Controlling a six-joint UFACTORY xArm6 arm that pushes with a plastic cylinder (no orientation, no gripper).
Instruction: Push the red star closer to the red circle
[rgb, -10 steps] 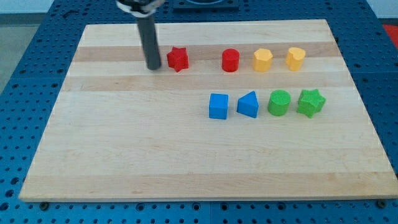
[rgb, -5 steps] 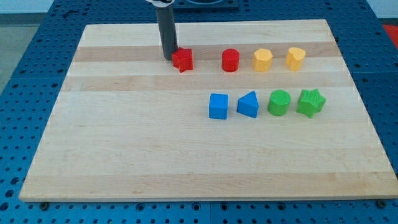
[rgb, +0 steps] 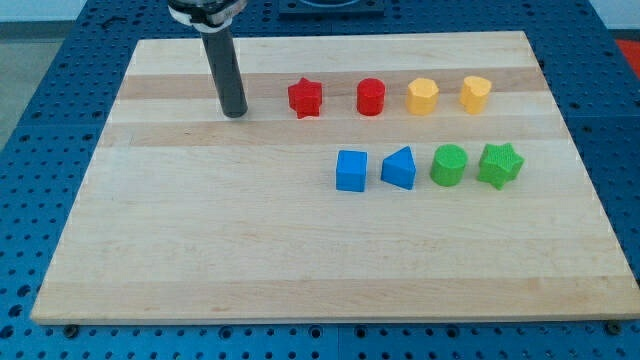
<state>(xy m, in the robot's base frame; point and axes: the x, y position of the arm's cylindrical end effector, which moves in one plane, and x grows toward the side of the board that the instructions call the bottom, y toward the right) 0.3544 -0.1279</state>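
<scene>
The red star (rgb: 305, 98) lies near the top of the wooden board, a short gap to the left of the red circle (rgb: 371, 97). My tip (rgb: 235, 112) rests on the board to the left of the red star, well apart from it and slightly lower in the view. The dark rod rises from the tip toward the view's top.
Two yellow blocks (rgb: 423, 96) (rgb: 475, 94) continue the top row to the right of the red circle. Below them stand a blue cube (rgb: 351, 170), a blue wedge-like block (rgb: 399, 168), a green cylinder (rgb: 449, 165) and a green star (rgb: 499, 165). The wooden board (rgb: 200, 250) sits on a blue perforated table.
The tip pushed the red star a little to the right, toward the red circle, then pulled back to the left and off the star.
</scene>
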